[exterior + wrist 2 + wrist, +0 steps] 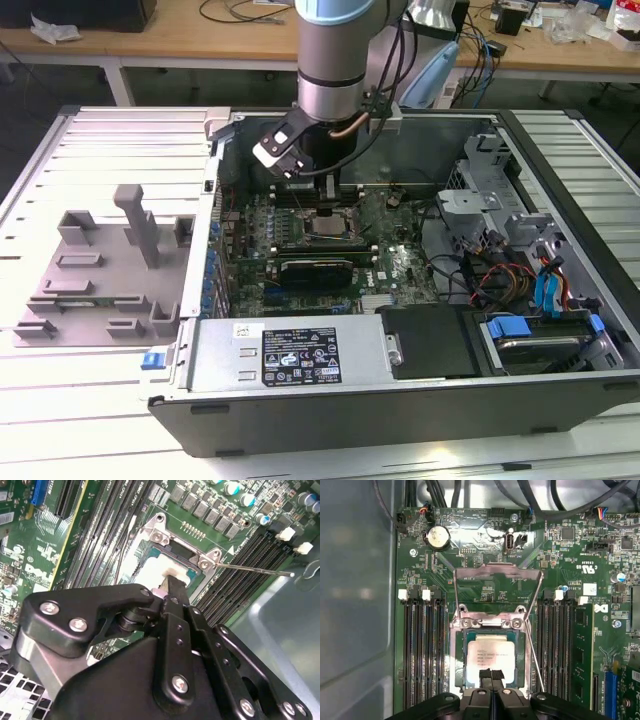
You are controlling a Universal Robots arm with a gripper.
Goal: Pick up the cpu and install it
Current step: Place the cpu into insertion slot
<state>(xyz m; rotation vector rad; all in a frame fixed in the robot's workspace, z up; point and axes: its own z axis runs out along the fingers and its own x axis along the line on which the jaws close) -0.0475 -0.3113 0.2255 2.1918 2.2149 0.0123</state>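
Fingers of the gripper point(491, 675) are pressed together with nothing between them, their tips poised at one edge of the cpu point(490, 652) in the first wrist view; I cannot tell whether they touch its top. The cpu lies flat and square in the socket point(521, 655) on the green motherboard point(560, 555), silvery side up. The socket's metal load plate point(497, 575) is swung open and stands up at the side of the cpu away from the gripper. The thin lever point(535, 656) is unlatched and slants along one flank of the socket. Memory slots point(417, 650) run along both flanks, and a round coin battery point(436, 537) sits beyond the open plate. In the exterior view the arm point(335, 50) reaches down into the open computer case point(400, 410), over the middle of the board. A long dark expansion card point(315, 270) lies just beside the socket. A grey moulded tray point(100, 260) rests outside the case on the exterior view's left.
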